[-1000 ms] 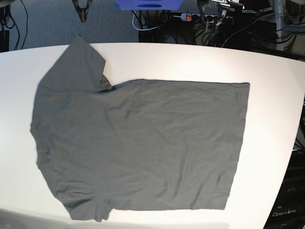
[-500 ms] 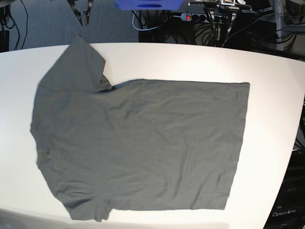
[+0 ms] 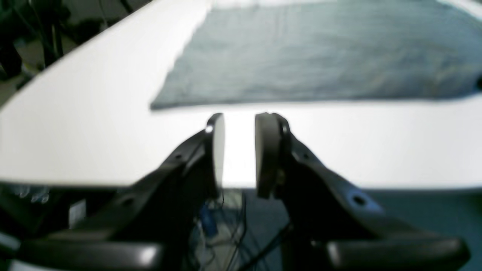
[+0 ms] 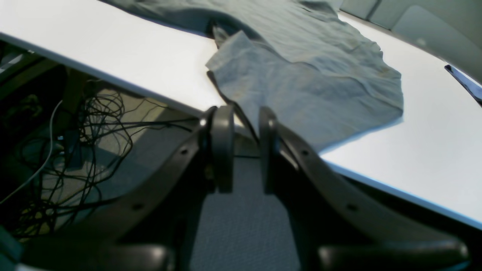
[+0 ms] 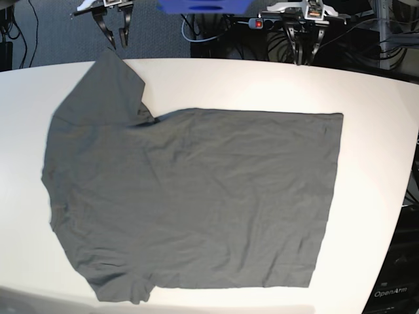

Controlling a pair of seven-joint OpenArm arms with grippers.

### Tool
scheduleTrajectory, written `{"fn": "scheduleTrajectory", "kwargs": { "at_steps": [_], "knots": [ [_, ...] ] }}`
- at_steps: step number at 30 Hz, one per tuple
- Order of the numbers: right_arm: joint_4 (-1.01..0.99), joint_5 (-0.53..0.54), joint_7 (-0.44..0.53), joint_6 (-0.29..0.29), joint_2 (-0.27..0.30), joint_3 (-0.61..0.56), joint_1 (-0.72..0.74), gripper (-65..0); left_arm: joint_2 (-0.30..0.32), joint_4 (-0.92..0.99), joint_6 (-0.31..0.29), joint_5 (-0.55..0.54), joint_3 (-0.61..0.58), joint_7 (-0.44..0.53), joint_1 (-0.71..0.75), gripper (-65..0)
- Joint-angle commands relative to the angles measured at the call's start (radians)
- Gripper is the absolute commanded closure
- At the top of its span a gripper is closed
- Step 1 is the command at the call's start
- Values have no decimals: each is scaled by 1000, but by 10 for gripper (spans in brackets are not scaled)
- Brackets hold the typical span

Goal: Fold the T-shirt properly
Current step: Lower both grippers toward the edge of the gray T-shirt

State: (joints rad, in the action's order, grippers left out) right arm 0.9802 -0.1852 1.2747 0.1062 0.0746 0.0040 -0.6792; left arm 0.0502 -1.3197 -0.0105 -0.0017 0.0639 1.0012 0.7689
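1. Right fingers (image 5: 119, 38): slightly parted, empty, by the sleeve (image 5: 108, 85) — probably placed to pinch it.
2. Shirt (image 5: 203, 196): spread on the white surface (image 5: 376, 157), likely for folding (a few wrinkles).
3. Left fingers (image 5: 304, 55): slightly parted, empty — perhaps awaiting the hem.

One shirt, one counter, two claws, four fingers.
There is one T-shirt (image 5: 196, 203), with two sleeves showing, on one counter (image 5: 376, 157); above its far edge are two claws, one left claw (image 5: 304, 63) and one right claw (image 5: 118, 46), each with two fingers; beyond that edge, the base view shows one blue object (image 5: 205, 6) and one pale looped cable (image 5: 203, 40), while one black unit (image 5: 395, 271) bears one "OpenArm" marking; the dark cables (image 4: 94, 150) are several, too tangled to count exactly.
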Motion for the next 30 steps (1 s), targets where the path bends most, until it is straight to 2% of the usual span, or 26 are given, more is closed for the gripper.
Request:
{"fn": "scheduleTrajectory", "kwargs": {
  "at_steps": [1,7,16,19,23,26,30],
  "knots": [
    [10,3,23,3,4,0,2,-128,1,-17,2,-4,6,14,17,-143],
    [70,3,-86,2,24,-5,26,-129,1,-83,1,-4,41,-143,-7,-143],
    [187,3,-214,2,46,-5,26,-129,0,-120,1,-4,49,-153,-12,-143],
    [187,3,-231,2,47,-6,28,-129,-2,-119,1,-4,49,-153,-12,-143],
    [187,3,-231,-53,44,1,40,-129,0,-119,1,-4,50,-155,-13,-143],
    [187,3,-231,-55,43,1,37,-129,0,-119,1,-5,50,-157,-15,-143],
    [187,3,-231,-55,46,1,39,-129,0,-134,1,-7,50,-262,-38,-143]
  ]
}}
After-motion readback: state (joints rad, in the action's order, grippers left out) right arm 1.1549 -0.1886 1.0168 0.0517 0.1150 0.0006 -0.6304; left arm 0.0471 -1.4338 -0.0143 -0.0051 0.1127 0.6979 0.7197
